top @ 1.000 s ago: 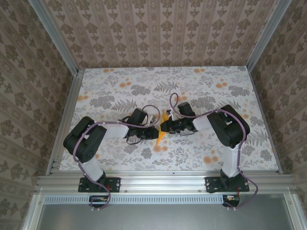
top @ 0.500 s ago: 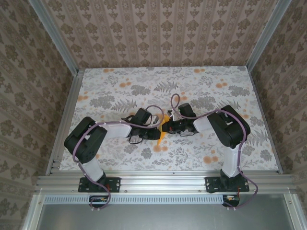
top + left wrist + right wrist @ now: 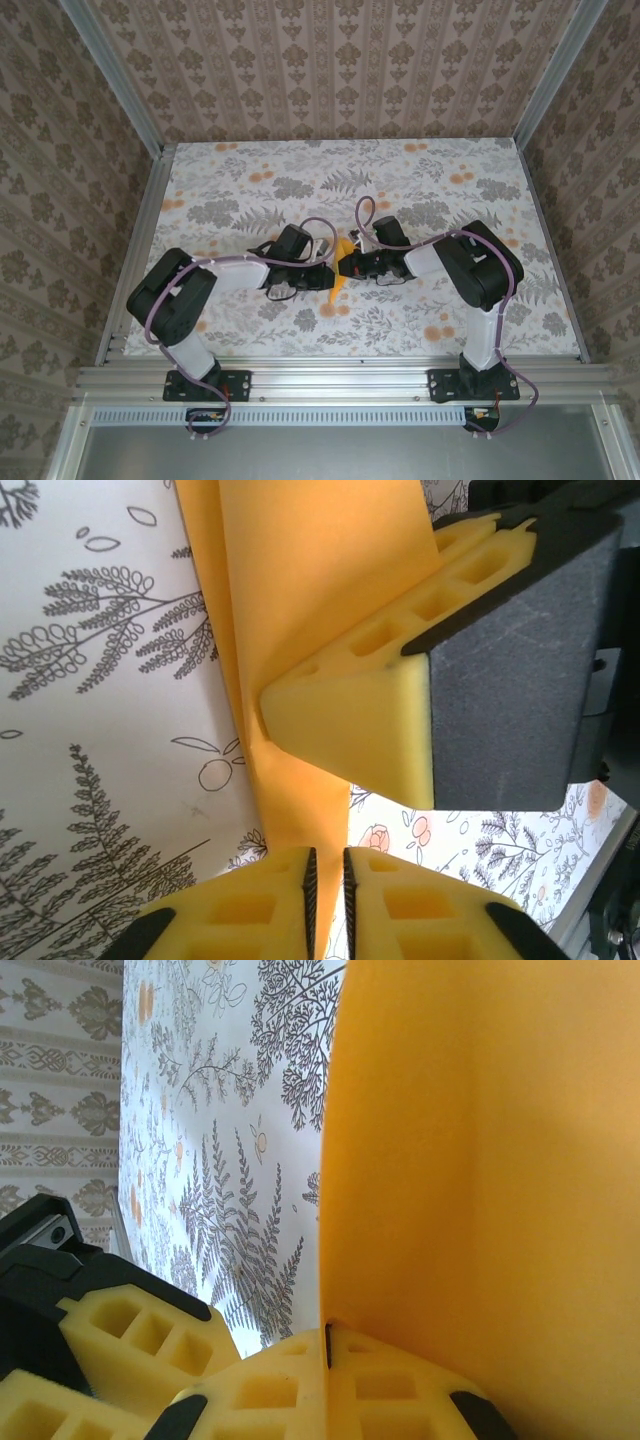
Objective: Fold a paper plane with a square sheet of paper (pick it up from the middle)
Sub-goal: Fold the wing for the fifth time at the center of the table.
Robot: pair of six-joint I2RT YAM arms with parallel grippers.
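**Where the right hand pinches the sheet and the left is still closing, a lengthwise crease is the step in hand**

Since the left hand [image 3: 325, 885] has its foam pads [image 3: 250, 910] drawn together to a thin slit with orange paper running into it, it is judged to be still closing on the sheet of paper [image 3: 300, 590]; the right hand [image 3: 327, 1355] has its pads pressed together, with the paper rising from the seam between them, so it holds the sheet. From above, the two hands meet nose to nose near the middle of the desk [image 3: 430, 180]; the sheet stands between them as a narrow tilted strip, its near tip low toward the desk; whether that tip touches the desk cannot be told. In the left wrist view the sheet shows at least two layers with a lengthwise ridge; one pad of the right hand lies against its face, just above the left hand's own pads; the sheet is therefore partly folded and not yet a finished plane.

Judgement: the step in hand is the setting of a lengthwise crease; the task stands roughly midway. The next move calls for one hand to pinch firmly while the other slides or re-grips along the fold; the edges must be kept aligned; paper this thin could skew or tear if the hands pull unevenly.
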